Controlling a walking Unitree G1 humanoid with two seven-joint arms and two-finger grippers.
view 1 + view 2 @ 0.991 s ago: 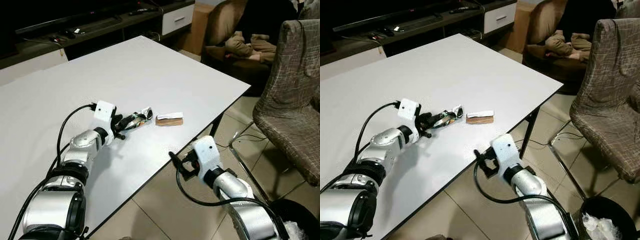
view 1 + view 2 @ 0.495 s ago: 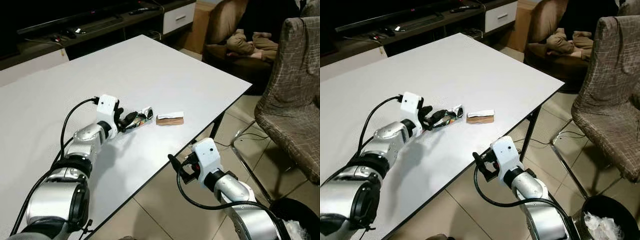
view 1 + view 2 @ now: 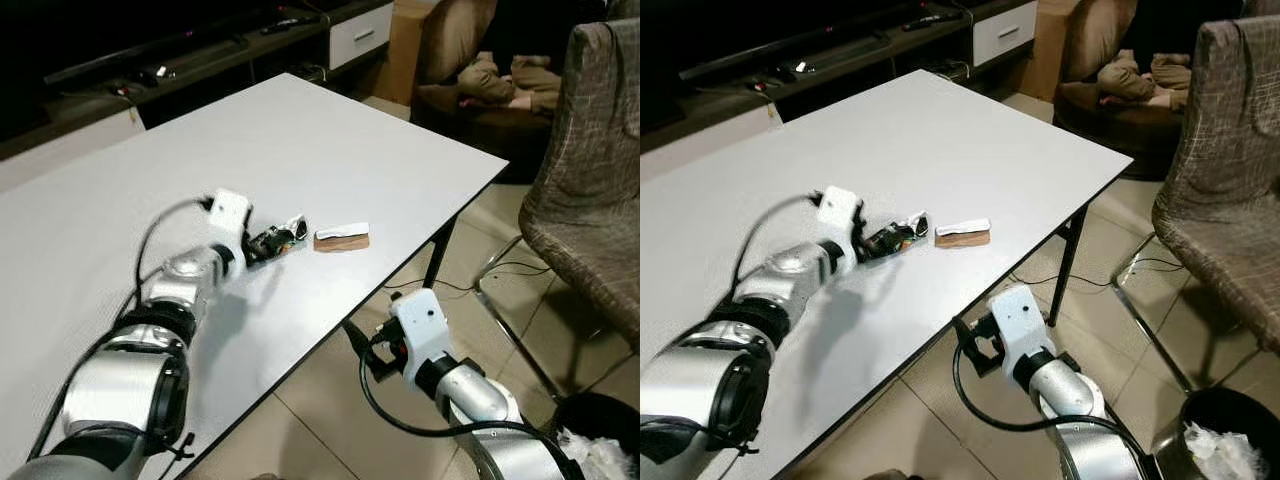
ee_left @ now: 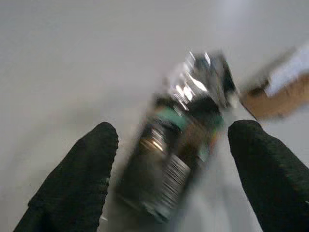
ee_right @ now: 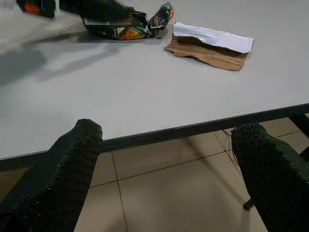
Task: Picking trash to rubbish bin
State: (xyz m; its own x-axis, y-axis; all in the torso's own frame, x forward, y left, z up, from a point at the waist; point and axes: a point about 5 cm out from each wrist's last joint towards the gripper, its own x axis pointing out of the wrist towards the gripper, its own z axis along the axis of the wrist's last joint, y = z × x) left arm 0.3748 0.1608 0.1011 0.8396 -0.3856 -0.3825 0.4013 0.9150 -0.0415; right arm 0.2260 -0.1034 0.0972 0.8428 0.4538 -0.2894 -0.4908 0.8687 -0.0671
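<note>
Since a second ago the left gripper (image 3: 262, 243) has slid forward onto the foil snack wrapper (image 3: 280, 238), mid-frame on the white worktop (image 3: 330, 140) in the left eye view. A torn cardboard scrap (image 3: 341, 238) lies just beside it. The bin (image 3: 1220, 440) sits at lower right.

Left wrist view: jaws wide, one on each side of the wrapper (image 4: 186, 140). Close gently around its middle. A barcode shows; the writing is too blurry.

Right wrist view: the right gripper (image 5: 164, 159) hangs just off the near worktop edge, jaws wide and empty.
</note>
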